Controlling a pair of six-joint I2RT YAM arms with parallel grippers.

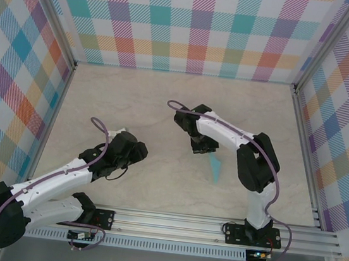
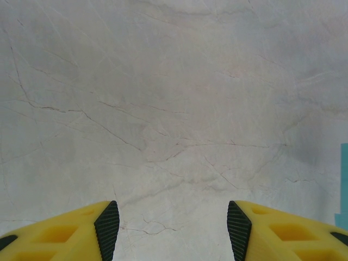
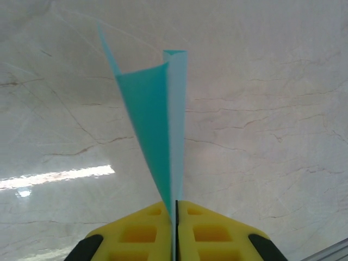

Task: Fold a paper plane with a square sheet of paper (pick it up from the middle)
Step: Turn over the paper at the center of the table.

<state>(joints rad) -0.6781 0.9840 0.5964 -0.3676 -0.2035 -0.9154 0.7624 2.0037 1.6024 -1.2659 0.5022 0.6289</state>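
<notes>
The right pincer (image 3: pixel 175 209) is pressed together on the narrow end of the paper plane (image 3: pixel 155 125). Its light-teal folds fan out ahead of the yellow fingers (image 3: pixel 141 231), above the pale marble-look table (image 1: pixel 133 100). I cannot tell whether the far end touches the table. The left pincer (image 2: pixel 173 228) stands spread, black pads (image 2: pixel 107 228) apart over bare tabletop, and the plane lies well off to its right.
</notes>
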